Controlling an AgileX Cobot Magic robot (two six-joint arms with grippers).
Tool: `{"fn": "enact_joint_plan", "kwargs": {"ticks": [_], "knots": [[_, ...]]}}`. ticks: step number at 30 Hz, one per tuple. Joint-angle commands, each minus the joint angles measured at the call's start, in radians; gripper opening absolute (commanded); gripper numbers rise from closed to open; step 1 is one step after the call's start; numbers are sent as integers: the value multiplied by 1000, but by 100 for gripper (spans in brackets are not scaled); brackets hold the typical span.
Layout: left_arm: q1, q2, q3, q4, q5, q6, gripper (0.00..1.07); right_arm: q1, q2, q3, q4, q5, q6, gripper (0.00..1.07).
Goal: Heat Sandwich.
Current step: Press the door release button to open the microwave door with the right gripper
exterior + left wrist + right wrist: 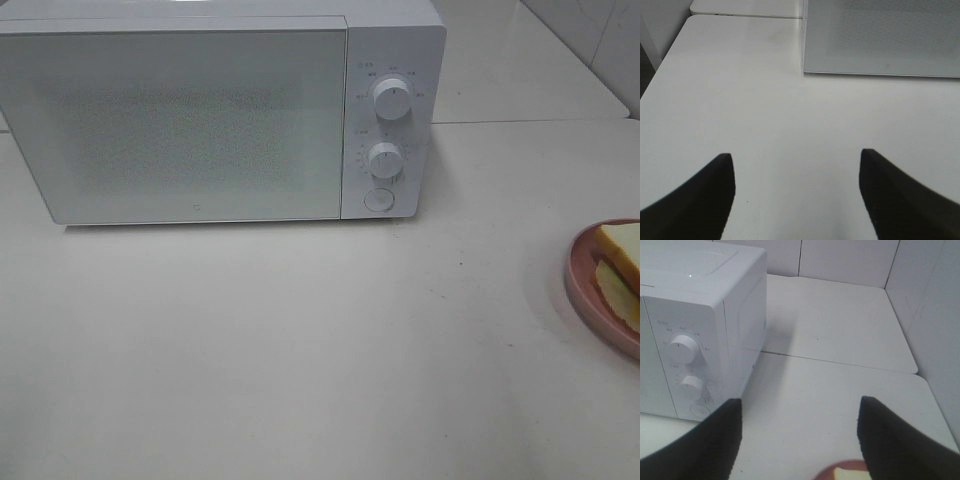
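Resting on a pink plate [578,282] toward the right of the table [300,340], the sandwich [622,245] sits well apart from the closed microwave [180,120]. Both the left gripper [796,156] and right gripper [800,401] hover spread wide, holding nothing.

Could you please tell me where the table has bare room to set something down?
The broad stretch of table in front of the microwave is bare, across to the pink plate. The only crowded spot is the right edge, where the sandwich sits on it.
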Motion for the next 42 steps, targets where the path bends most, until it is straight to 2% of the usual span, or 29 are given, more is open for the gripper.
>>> {"fn": "enact_joint_plan", "kwargs": {"ticks": [1,2,6,7,8,11,13,16,20,22,30,42], "knots": [[-7,-23,1,-2,5,0,67,2,67,-3,68,-94,-7,60],[-7,-23,1,-2,5,0,67,2,106,-3,96,-124,-6,55],[-7,-23,1,-2,5,0,67,2,158,-2,123,-141,-3,46],[-7,-23,1,-2,5,0,67,2,191,-2,140,-147,-2,39],[-7,-23,1,-2,5,0,67,2,191,-2,140,-147,-2,39],[-7,-23,1,-2,5,0,67,2,253,-2,140,-165,55,23],[-7,-23,1,-2,5,0,67,6,270,-1,140,-177,85,20],[-7,-23,1,-2,5,0,67,58,333,-1,140,-222,172,9],[-7,-23,1,-2,5,0,67,121,395,-1,140,-285,217,1],[-7,-23,1,-2,5,0,67,167,457,-1,140,-356,274,0],[-7,-23,1,-2,5,0,67,232,605,-1,139,-503,507,0],[-7,-23,1,-2,5,0,67,340,834,-1,139,-721,688,0]]}}
